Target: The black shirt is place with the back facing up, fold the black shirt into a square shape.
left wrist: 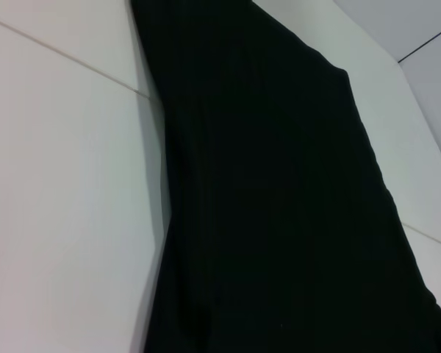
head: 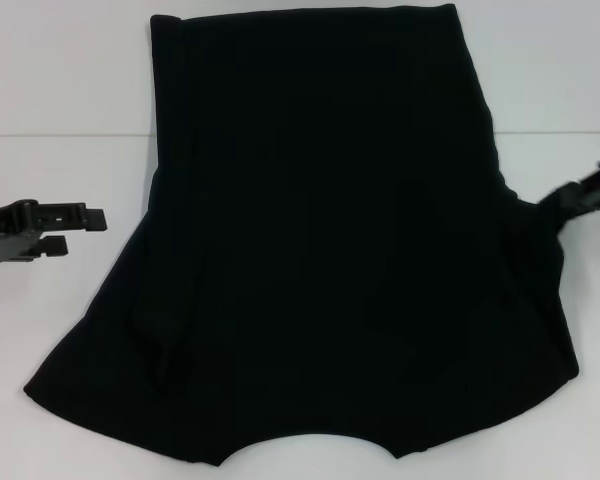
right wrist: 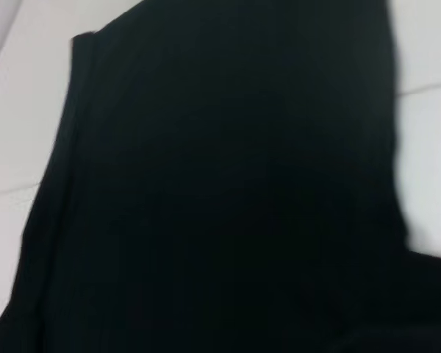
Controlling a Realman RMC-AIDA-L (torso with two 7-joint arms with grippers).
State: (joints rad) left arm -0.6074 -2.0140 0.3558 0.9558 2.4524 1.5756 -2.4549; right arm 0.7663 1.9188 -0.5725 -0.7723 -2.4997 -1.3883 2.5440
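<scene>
Black shirt (head: pixel 320 230) spread flat mid-tabletop (head: pixel 60 330), long axis near to far. Left pincer (head: pixel 80 228) released, clear off the left edge, shirt rightward. Right pincer (head: pixel 570 200) touching the right edge, evidently nearer; it is shut, pinching the cloth.

A plain test bench, lab-like — a bare white table (head: pixel 70 330) with a thin seam line (head: pixel 60 135) across it, one black shirt (head: pixel 320 230) spread flat, robot arms at both edges — nothing domestic around.
</scene>
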